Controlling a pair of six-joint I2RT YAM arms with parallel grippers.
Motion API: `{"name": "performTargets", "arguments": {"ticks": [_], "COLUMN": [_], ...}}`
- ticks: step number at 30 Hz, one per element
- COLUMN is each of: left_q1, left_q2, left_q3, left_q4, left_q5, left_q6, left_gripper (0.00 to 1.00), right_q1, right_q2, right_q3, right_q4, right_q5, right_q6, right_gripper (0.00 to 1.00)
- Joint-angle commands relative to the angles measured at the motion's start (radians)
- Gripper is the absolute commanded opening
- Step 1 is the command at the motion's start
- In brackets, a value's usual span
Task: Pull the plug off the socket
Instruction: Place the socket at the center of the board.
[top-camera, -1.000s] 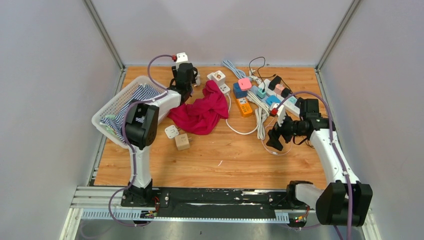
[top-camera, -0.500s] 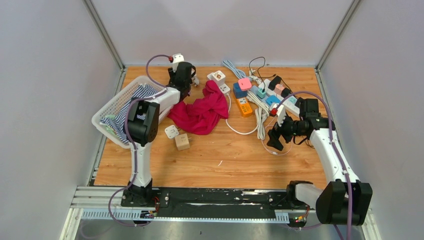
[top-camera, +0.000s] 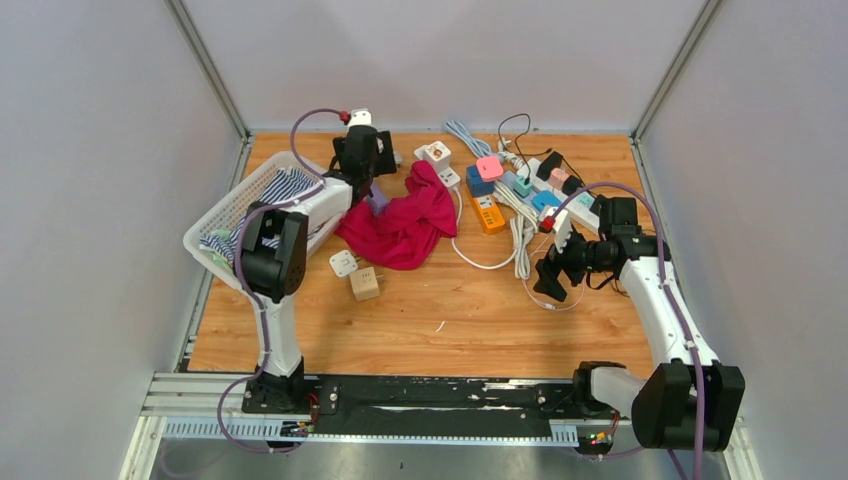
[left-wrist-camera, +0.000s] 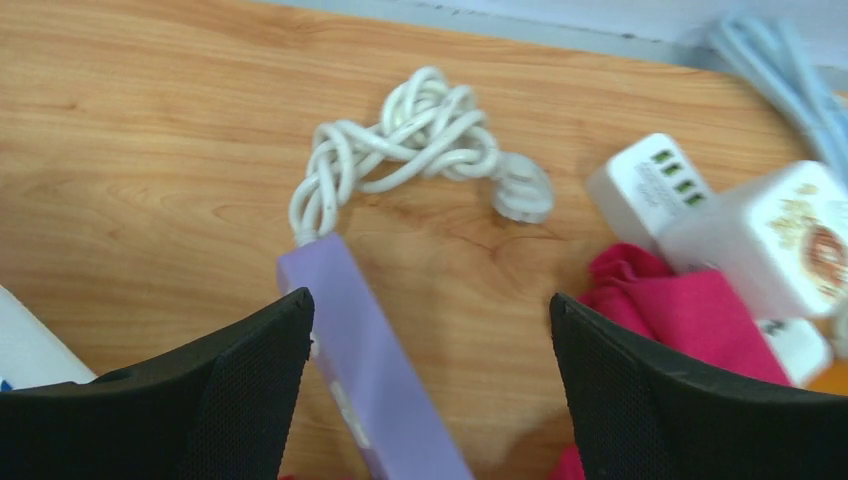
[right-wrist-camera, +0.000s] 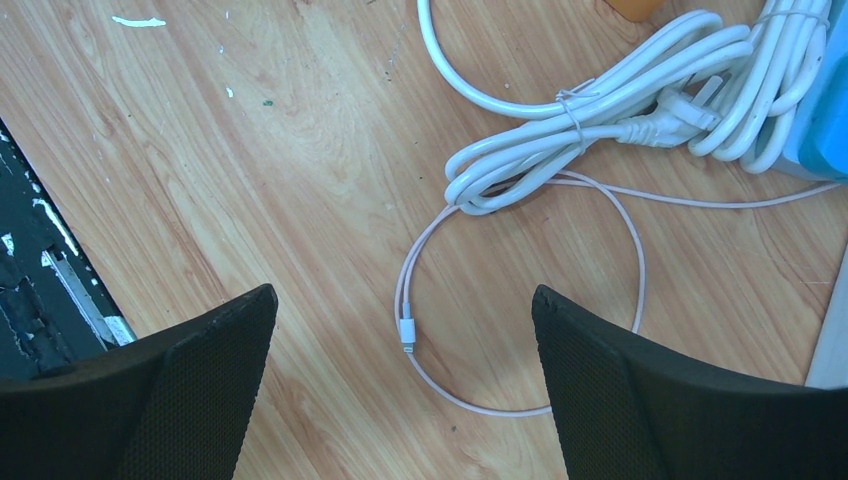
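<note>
A purple power strip (left-wrist-camera: 370, 370) with a knotted white cord (left-wrist-camera: 420, 140) lies on the wood under my left gripper (left-wrist-camera: 428, 300). The gripper is open and empty, and the strip is near its left finger. In the top view the left gripper (top-camera: 362, 165) is at the back left, by the red cloth (top-camera: 405, 225). My right gripper (right-wrist-camera: 403, 292) is open and empty above a thin cable loop with a small connector (right-wrist-camera: 407, 333). In the top view the right gripper (top-camera: 550, 280) sits in front of a cluster of strips with a pink plug (top-camera: 489, 167) and an orange strip (top-camera: 488, 213).
A white basket (top-camera: 215, 225) with striped cloth stands at the left. A white adapter (top-camera: 343, 264) and a beige cube (top-camera: 364, 284) adapter lie mid-table. A bundled white cable (right-wrist-camera: 600, 110) lies beyond the right gripper. A white charger (left-wrist-camera: 650, 185) and a cube adapter (left-wrist-camera: 780, 240) are near the red cloth.
My left gripper has shifted a little at the back of the table, and the purple strip now shows beside the red cloth. The right arm has not moved.
</note>
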Motion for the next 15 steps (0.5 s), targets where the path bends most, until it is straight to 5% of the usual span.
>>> {"name": "performTargets", "arguments": {"ticks": [1, 7, 15], "left_q1": [0.002, 0.001, -0.019], "left_q2": [-0.129, -0.292, -0.404], "left_q3": [-0.044, -0.134, -0.245], "left_q4": [0.025, 0.028, 0.026], "left_q5": [0.149, 0.368, 0.929], "left_q6": [0.073, 0.087, -0.139], "left_gripper": [0.9, 0.98, 1.0], "right_q1": [-0.022, -0.021, -0.021], "right_q2": [-0.023, -0.044, -0.044], "right_q3": [0.013, 0.016, 0.04], "right_q4": [-0.032, -0.036, -0.036], "right_q5": [-0.028, -0.068, -0.181], "right_q6": [0.006, 0.006, 0.01], "right_gripper": [0.98, 0.98, 0.98]}}
